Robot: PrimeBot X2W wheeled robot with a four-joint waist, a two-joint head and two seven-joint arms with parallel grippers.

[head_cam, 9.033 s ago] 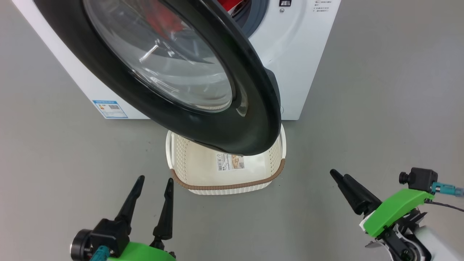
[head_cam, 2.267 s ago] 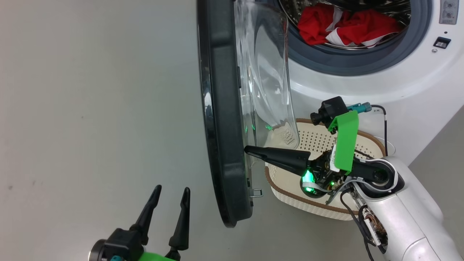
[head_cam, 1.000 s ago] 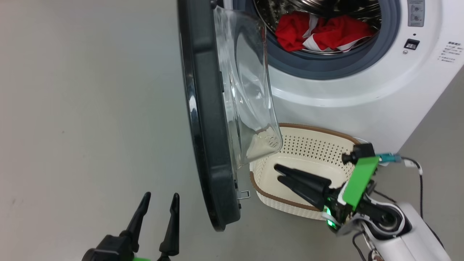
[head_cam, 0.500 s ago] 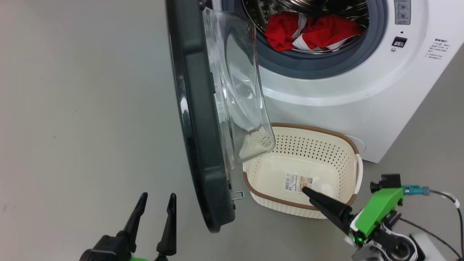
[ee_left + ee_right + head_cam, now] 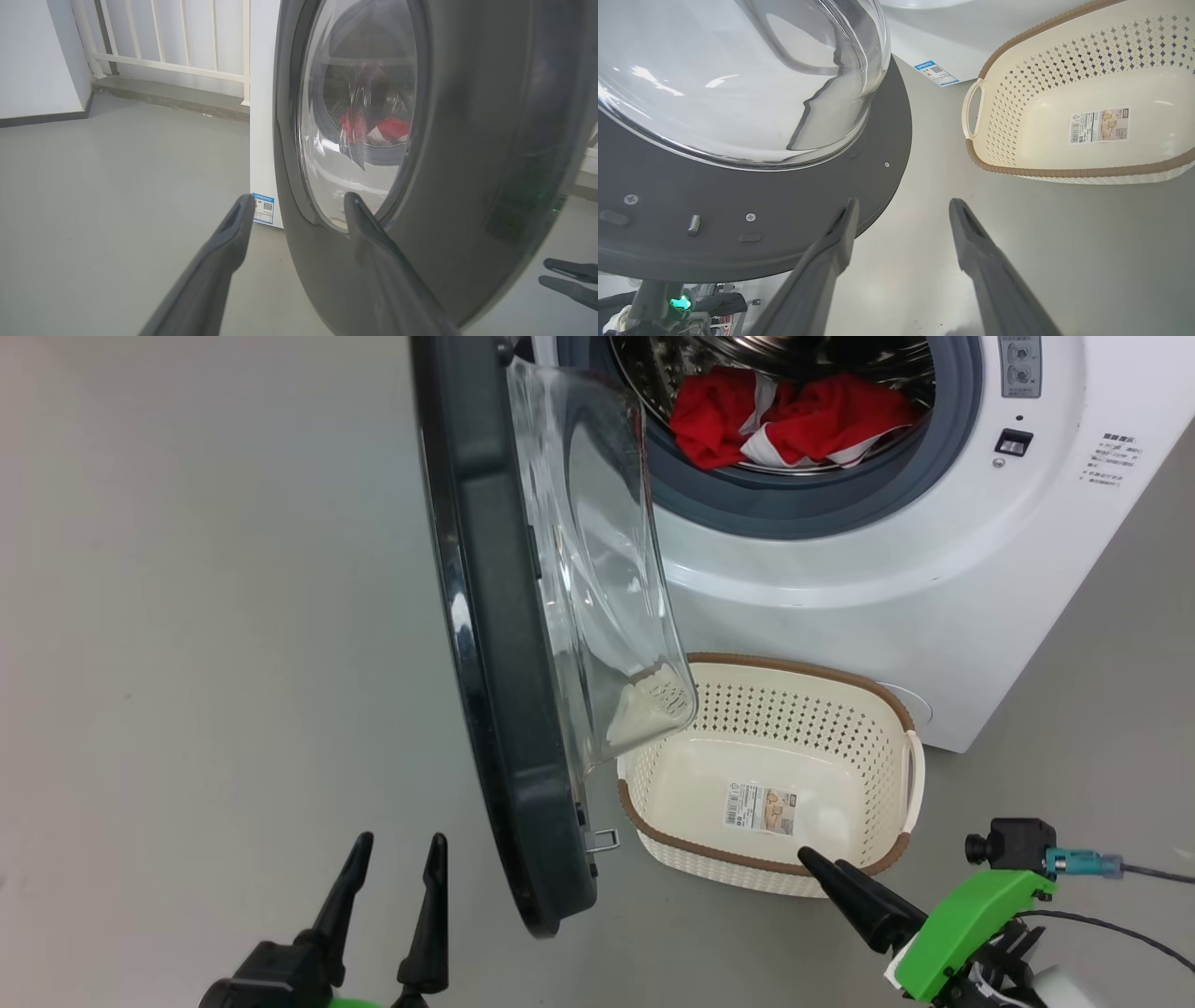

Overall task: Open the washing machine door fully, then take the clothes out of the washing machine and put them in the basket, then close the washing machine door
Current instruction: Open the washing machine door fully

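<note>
The washing machine door [image 5: 495, 644] stands swung out, edge-on in the head view, its glass bowl [image 5: 597, 569] facing the white washing machine [image 5: 840, 579]. Red clothes [image 5: 784, 420] with white trim lie in the steel drum. On the floor below the opening sits the basket [image 5: 747, 859], nothing in it but its sticker. My right gripper [image 5: 822, 861] is open and holds nothing, just in front of the basket's near rim. My left gripper [image 5: 400, 840] is open too, left of the door's lower edge, apart from it. The right wrist view has door [image 5: 738, 210] and basket [image 5: 1064, 171] ahead.
Grey floor [image 5: 187, 663] stretches wide to the door's left. In the left wrist view a white railing [image 5: 187, 42] and a wall stand behind the machine, whose blue label [image 5: 263, 208] shows low down. The door's latch hook [image 5: 602, 840] sticks out near the basket.
My right gripper has pulled back from over the basket toward the lower right. The head camera has shifted a little. Since the earliest frame the door has swung wide off the basket.
</note>
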